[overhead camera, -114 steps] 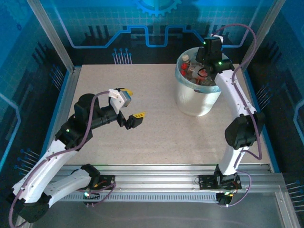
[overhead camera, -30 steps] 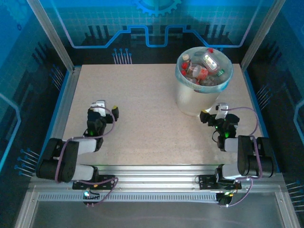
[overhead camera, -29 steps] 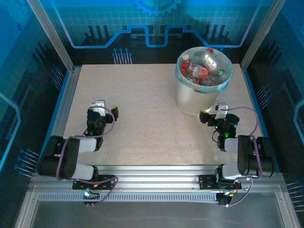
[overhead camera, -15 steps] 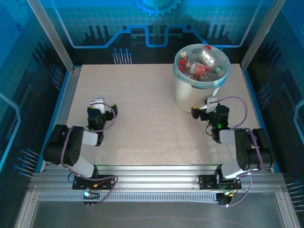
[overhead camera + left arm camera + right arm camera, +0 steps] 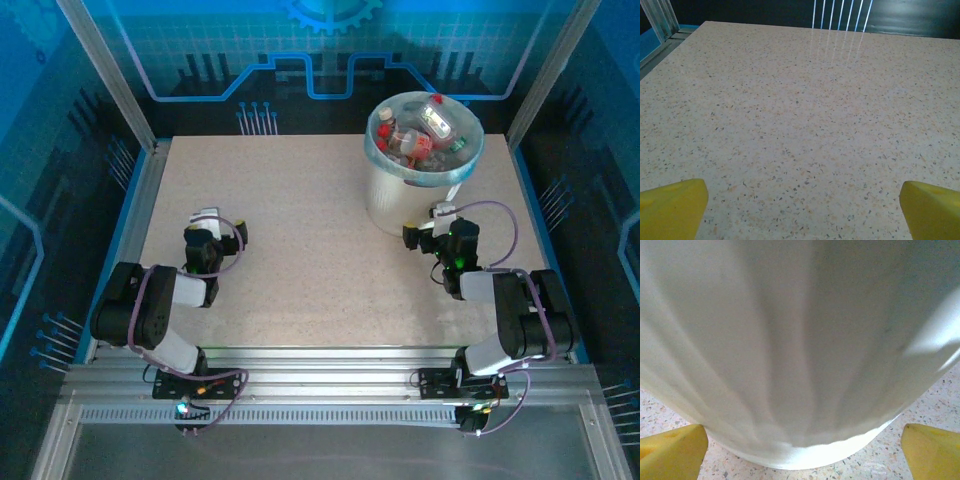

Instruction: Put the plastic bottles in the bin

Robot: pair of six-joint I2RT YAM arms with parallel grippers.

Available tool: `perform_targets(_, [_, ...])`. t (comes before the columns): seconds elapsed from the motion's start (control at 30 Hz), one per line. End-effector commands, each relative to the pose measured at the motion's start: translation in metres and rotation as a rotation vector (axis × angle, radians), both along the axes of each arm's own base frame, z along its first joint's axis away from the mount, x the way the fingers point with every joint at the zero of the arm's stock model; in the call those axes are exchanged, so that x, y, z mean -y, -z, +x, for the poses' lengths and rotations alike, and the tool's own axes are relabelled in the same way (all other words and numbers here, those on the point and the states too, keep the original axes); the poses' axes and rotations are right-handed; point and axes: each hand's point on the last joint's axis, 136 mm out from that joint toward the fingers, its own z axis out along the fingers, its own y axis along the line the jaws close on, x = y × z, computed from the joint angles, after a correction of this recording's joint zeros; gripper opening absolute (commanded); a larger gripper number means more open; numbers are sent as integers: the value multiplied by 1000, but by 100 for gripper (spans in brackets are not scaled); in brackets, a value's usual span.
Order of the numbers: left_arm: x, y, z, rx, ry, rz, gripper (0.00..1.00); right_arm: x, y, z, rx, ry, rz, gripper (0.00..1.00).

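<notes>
At far right of pale speckled stone-look table: round silvery-white bag-lined bin, small plastic bottles heaped inside. Just before bin: right gripper. Well apart, near left: left gripper.

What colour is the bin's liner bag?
Translucent pale blue-green liner bag; best in the top external view.

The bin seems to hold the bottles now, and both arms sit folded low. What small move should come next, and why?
Probably draw the right claw back a little from the bin. The plastic bottles lie inside the bin, and the right claw and the left claw stand open and empty. The right claw sits low and very close to the bin's wall, where it could nudge it.
</notes>
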Motion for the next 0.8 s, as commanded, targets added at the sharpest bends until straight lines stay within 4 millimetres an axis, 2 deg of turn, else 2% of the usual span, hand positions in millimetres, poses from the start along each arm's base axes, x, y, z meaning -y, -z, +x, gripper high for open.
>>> perform_targets(0.0, [-1, -10, 6, 21, 7, -2, 99, 7, 0, 4, -1, 38, -40, 100])
perform_targets(0.77, [0, -9, 6, 17, 17, -3, 99, 6, 0, 4, 0, 35, -42, 100])
